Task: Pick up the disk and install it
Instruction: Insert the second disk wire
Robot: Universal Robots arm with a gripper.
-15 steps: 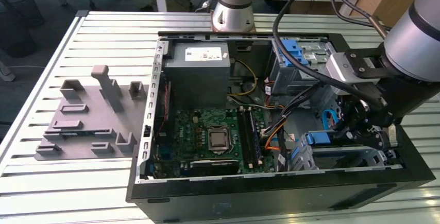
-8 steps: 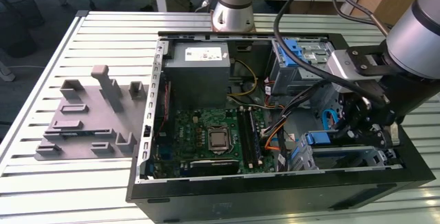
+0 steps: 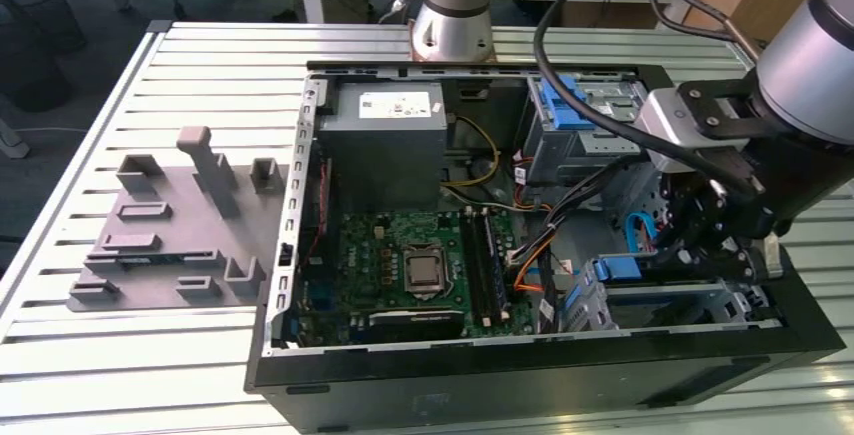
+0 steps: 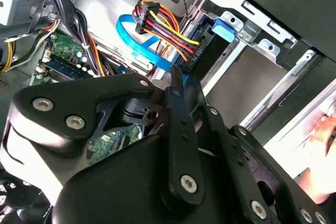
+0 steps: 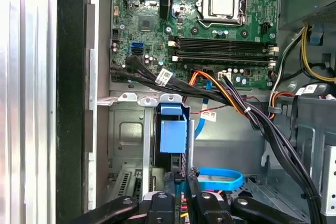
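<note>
The disk (image 5: pixel 173 132) stands on edge in the silver drive cage (image 5: pixel 128 129) at a front corner of the open computer case; its blue plastic rail faces the first wrist view. In the exterior view the disk's blue rail (image 3: pixel 617 268) shows in the bay on that view's right. My gripper (image 5: pixel 181 179) reaches down onto the disk's near end, one finger close on each side of its dark edge. In the second wrist view the gripper (image 4: pixel 176 77) ends beside a black plug with coloured wires (image 4: pixel 157 22), next to the blue rail (image 4: pixel 223 27).
Black cable bundles (image 5: pixel 252 114) and a flat blue cable (image 5: pixel 220 174) run close to the bay. The green motherboard (image 3: pixel 414 265) covers part of the case floor, with a grey metal box (image 3: pixel 387 125) behind it. On the slatted table at the exterior view's left lies a grey fixture plate (image 3: pixel 174 235).
</note>
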